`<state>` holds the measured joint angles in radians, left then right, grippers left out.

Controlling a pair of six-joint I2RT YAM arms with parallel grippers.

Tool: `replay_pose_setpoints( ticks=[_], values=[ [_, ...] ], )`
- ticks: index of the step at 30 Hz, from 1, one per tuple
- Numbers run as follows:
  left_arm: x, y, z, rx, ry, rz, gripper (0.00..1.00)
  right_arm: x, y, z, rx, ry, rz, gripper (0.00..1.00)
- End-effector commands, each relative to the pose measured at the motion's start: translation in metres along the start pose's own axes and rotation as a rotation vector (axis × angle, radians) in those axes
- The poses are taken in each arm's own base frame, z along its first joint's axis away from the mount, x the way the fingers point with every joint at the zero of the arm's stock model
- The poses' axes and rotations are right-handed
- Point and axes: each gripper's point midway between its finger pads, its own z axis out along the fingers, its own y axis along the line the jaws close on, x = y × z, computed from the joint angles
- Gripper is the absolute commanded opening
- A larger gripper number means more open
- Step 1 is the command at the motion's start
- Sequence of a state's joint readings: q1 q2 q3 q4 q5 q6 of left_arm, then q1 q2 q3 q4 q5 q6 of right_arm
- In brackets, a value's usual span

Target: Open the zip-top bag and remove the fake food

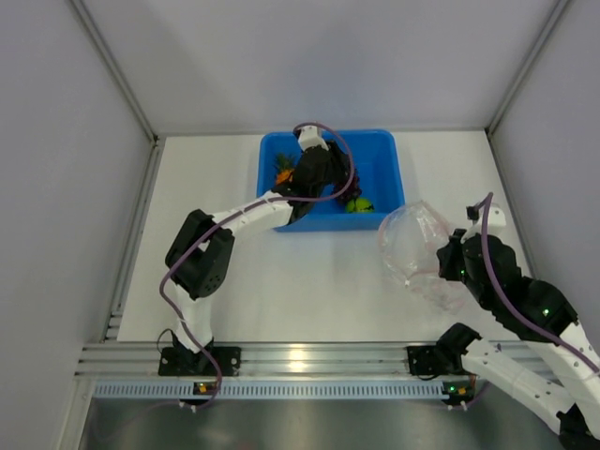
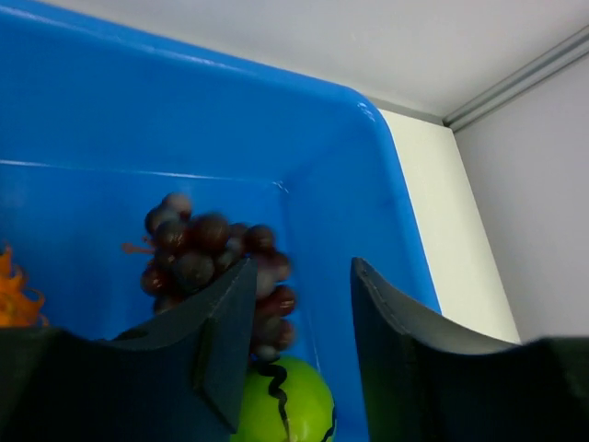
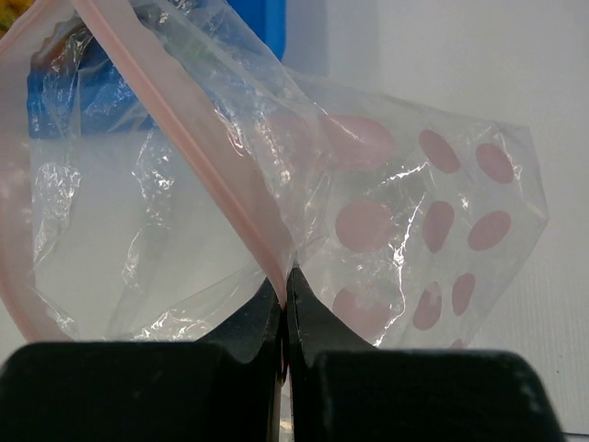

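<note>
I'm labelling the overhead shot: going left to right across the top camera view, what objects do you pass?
Orange pineapple → green round fruit → zip-top bag → right gripper, pinching the bag's edge.

A robotics lab cell is indicated: a white table (image 1: 281, 281) is enclosed by grey panels (image 1: 56, 234), and an aluminium rail (image 1: 309, 358) is mounted along its near edge.

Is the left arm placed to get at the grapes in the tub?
Probably yes: the left arm holds its jaws open just over the grapes in the tub, nothing between; the green fruit sits close beside.
</note>
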<state>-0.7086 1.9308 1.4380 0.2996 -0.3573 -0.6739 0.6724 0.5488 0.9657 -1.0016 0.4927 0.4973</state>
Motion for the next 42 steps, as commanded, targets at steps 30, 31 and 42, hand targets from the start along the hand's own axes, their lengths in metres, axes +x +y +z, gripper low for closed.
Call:
replay_pose_setpoints(
  ticks=[30,31,42],
  values=[
    [-0.131,0.051,-0.218,-0.218,0.082,0.195,0.98,0.064,0.047,0.052,-0.108,0.291,-0.167,0.11],
    [-0.134,0.058,-0.224,-0.244,0.076,0.213,0.98,0.067,0.05,0.054,-0.107,0.301,-0.16,0.11],
    [-0.134,0.125,-0.278,-0.453,0.125,0.27,0.98,0.046,0.083,0.041,-0.191,0.232,-0.119,0.48]
  ],
)
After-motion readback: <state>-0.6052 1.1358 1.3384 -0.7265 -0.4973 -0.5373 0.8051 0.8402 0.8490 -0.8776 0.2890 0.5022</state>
